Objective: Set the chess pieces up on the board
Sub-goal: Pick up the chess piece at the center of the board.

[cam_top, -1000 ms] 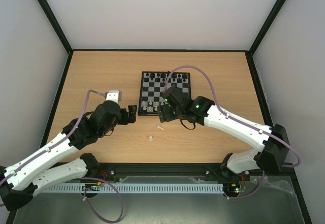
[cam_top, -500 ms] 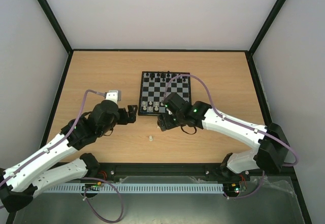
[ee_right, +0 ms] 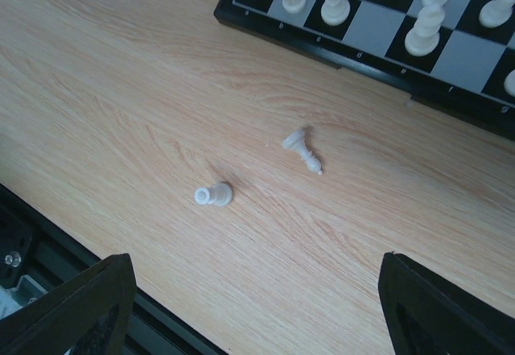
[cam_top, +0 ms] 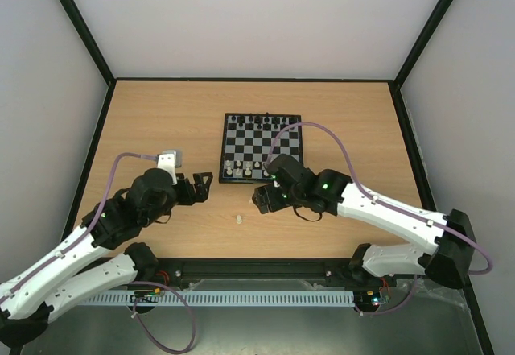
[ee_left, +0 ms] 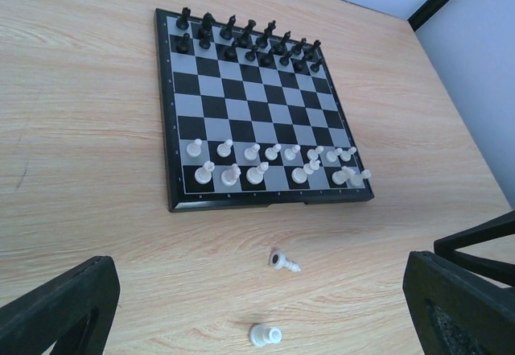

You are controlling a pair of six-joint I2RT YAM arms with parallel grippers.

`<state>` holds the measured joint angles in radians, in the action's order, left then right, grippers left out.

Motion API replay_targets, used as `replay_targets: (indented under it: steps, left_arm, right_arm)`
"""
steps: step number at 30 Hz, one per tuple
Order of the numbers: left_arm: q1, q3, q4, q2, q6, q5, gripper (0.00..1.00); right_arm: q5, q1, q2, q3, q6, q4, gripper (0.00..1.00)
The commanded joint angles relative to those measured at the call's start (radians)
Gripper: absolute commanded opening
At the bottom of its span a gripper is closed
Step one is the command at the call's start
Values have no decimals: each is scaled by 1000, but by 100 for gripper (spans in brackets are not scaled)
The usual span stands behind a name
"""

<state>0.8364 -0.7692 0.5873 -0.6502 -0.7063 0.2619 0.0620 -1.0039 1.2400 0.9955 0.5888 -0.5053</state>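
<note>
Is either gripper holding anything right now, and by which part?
Nothing is held. The left gripper and right gripper both stand open and empty.

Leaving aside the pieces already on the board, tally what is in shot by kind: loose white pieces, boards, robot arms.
loose white pieces on the table: 2
board: 1
robot arms: 2
Total: 5
</note>
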Motion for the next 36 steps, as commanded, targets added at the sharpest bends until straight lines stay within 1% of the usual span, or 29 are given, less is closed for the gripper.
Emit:
replay_targets:
  steps: [1,9,12,15,20,25,29,36]
  left_arm:
    - [-4,-17,15,21,-6,-1,99]
    - [-5,-3,-18,-4,-2,-7,99]
    - [-3,49,-55,19,-16,-5,99]
    - [-3,95,-91,39,-27,-39,100]
    - [-4,196,-165,80,-53,-44,99]
    - [-4,266,-210,67,-53,-34,99]
    - [-4,264,-231,31,-48,-43,100]
    - [-2,237,-232,-11,-32,-46,99]
  right_arm:
    - [48,-8,-61,13,27,-72,84]
    - [124,-7,-121,-53,40,-35,84]
    - [172,-6,-162,-106,40,7,85]
    - [183,-6,-192,-136,40,13,85]
    - [211,-6,-249,-211,41,58,87]
    - [232,-4,-273,-287,40,123,88]
    - [210,-3,-260,-325,41,177,88]
    - [211,-2,-266,-334,36,188,88]
